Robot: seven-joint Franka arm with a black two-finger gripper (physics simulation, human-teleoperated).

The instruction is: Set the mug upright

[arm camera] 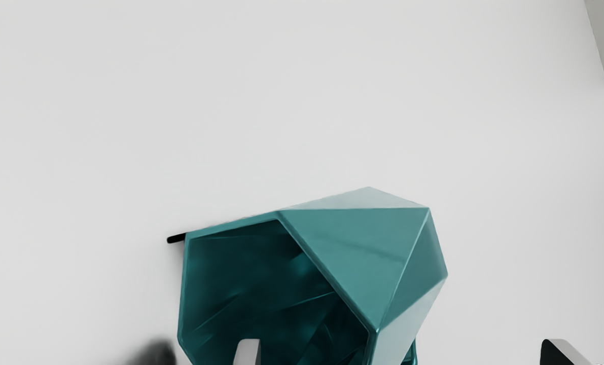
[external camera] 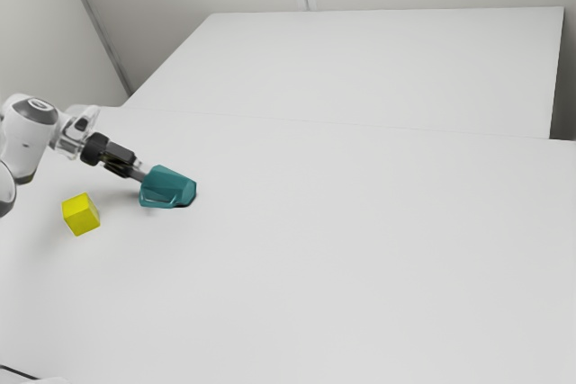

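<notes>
The gripper [external camera: 144, 175] reaches down from the exterior view's left, its fingertips at the near end of the teal faceted mug [external camera: 167, 186]. The mug lies tipped on its side on the white table. In the wrist view, the mug [arm camera: 355, 248] shows its dark hollow mouth, and a sliver of the handle appears low beside the body. There the gripper [arm camera: 403, 352] is open with its fingers wide apart, one finger [arm camera: 247, 353] overlapping the mouth and the other beyond the mug's outer side. Whether either finger touches the mug cannot be told.
A yellow cube [external camera: 81, 214] sits on the white table [external camera: 360, 249], toward the exterior view's left and close to the mug. Farther back is another white surface [external camera: 378, 60], with pale walls behind. A short black bar [arm camera: 176, 238] pokes out beside the mug's rim.
</notes>
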